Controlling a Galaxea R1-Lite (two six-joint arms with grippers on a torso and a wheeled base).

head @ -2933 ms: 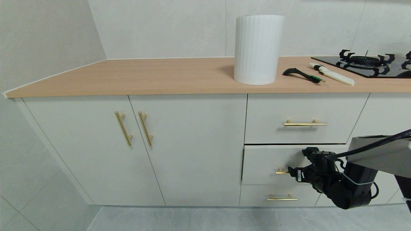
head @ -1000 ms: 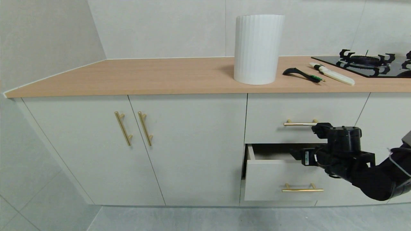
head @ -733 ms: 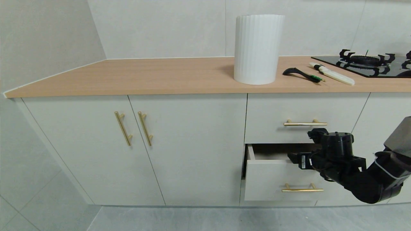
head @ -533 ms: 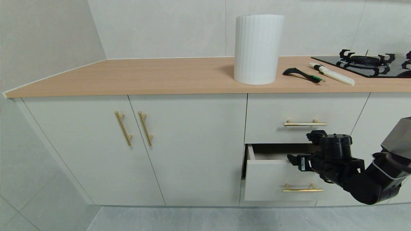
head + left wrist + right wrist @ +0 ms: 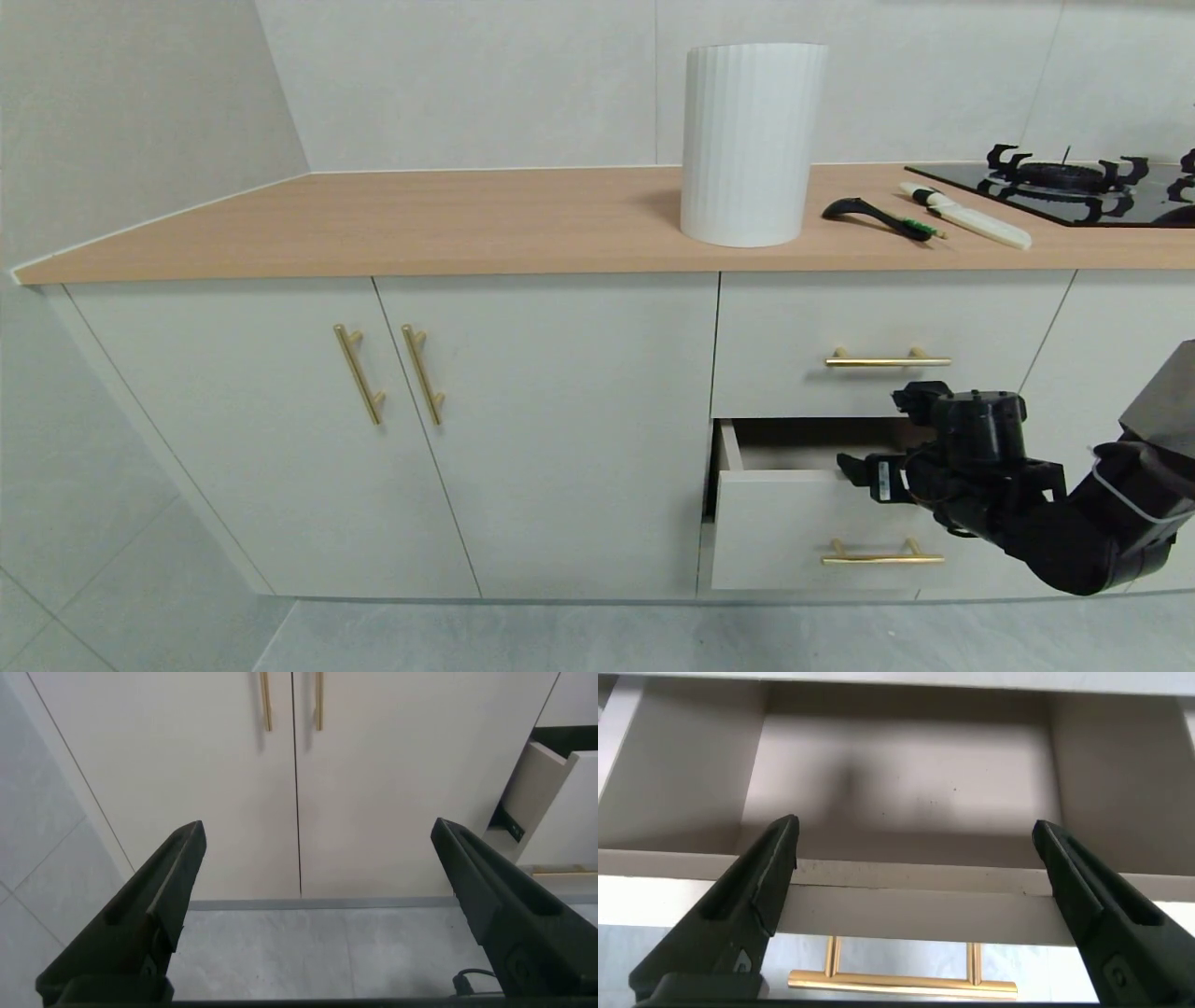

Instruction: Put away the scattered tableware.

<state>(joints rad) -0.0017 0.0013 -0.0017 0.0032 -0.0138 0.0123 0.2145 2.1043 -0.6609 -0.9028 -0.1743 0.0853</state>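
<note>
A black-handled utensil (image 5: 878, 217) and a white-handled utensil (image 5: 966, 217) lie on the wooden counter (image 5: 420, 219), to the right. Below them the middle drawer (image 5: 775, 523) is pulled out. My right gripper (image 5: 882, 431) hangs open just above the drawer's front edge, holding nothing. The right wrist view looks between the right gripper (image 5: 915, 887) fingers into the bare drawer (image 5: 906, 775), with its gold handle (image 5: 901, 980) beneath. My left gripper (image 5: 318, 905) is open and low, facing the cabinet doors (image 5: 299, 765).
A tall white ribbed container (image 5: 752, 145) stands on the counter left of the utensils. A gas hob (image 5: 1064, 182) sits at the far right. The top drawer (image 5: 887, 359) is closed. The open drawer's side (image 5: 537, 789) juts out over the grey floor (image 5: 308, 952).
The middle drawer has been pulled open. My right gripper let go of its handle, rose above the drawer front, then shifted slightly left and down over the opening.
</note>
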